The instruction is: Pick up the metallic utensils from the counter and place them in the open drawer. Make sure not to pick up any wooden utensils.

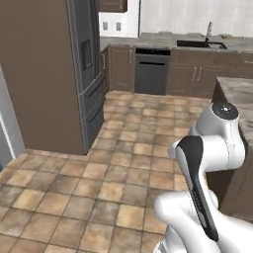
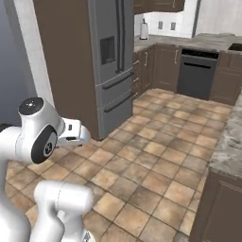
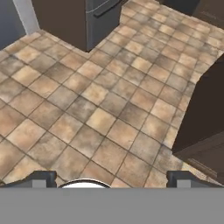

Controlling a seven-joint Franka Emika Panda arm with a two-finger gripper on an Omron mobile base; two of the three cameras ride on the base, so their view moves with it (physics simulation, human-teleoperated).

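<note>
From my remote seat I read this as the approach step: nothing is picked yet, and the base stands on open tiled floor (image 1: 113, 168) away from the work.

Going left to right in the left base view, I see one tall brown cabinet block, then one grey refrigerator (image 1: 89, 74), then one dark dishwasher (image 1: 150, 71) set in the far run of cabinets, then one sink (image 1: 200, 44) with its tap, and at the right edge a corner of the counter (image 1: 239, 91), its veined stone top on a dark brown base. The right base view puts the same counter (image 2: 231, 142) along its right side.

In the hand view the gripper (image 3: 111, 179) looks down at floor tiles, its two dark fingertips (image 3: 39, 178) set far apart with nothing between them, so the jaws are wide open and empty. A dark cabinet corner (image 3: 205, 127) sits at the right of that view.

My count of metallic utensils is zero so far, wooden utensils zero, open drawers zero; the strip of counter I can see carries none of them, so I cannot say where on it they lie.

The next move, as I judge it, calls for driving and turning to the right toward the counter until the utensils and the drawer come before the cameras.
</note>
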